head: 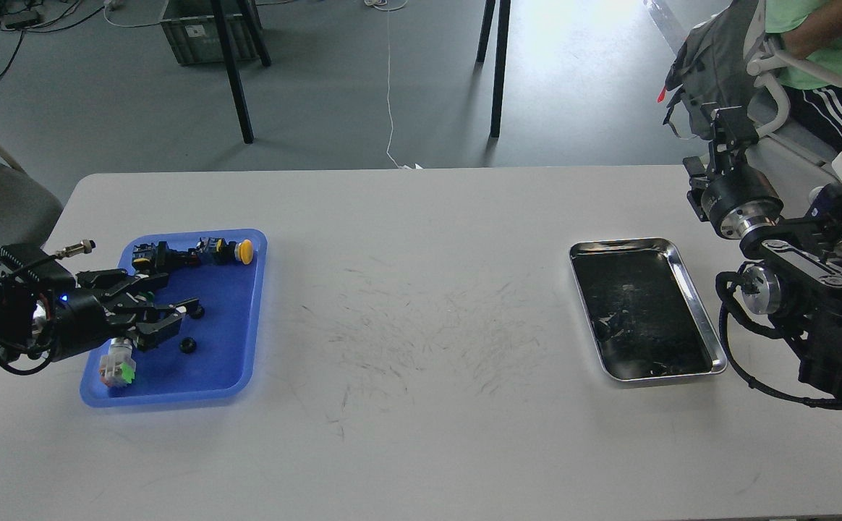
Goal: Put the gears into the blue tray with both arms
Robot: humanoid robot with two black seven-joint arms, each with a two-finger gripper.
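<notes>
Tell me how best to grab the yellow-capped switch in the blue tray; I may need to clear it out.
Grip the black body of the yellow-capped switch, not the round cap, which looks likely to slip. It lies on its side along the far rim of the blue tray, so come from above, with the fingers closing across its length. The left gripper is nearest.

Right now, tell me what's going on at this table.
The left gripper hovers open over the blue tray, holding nothing. Two small black gears lie in the tray, one partly hidden by the fingers, alongside several push-button switches. The right gripper is raised off to the side beyond the steel tray; its fingers cannot be told apart.
</notes>
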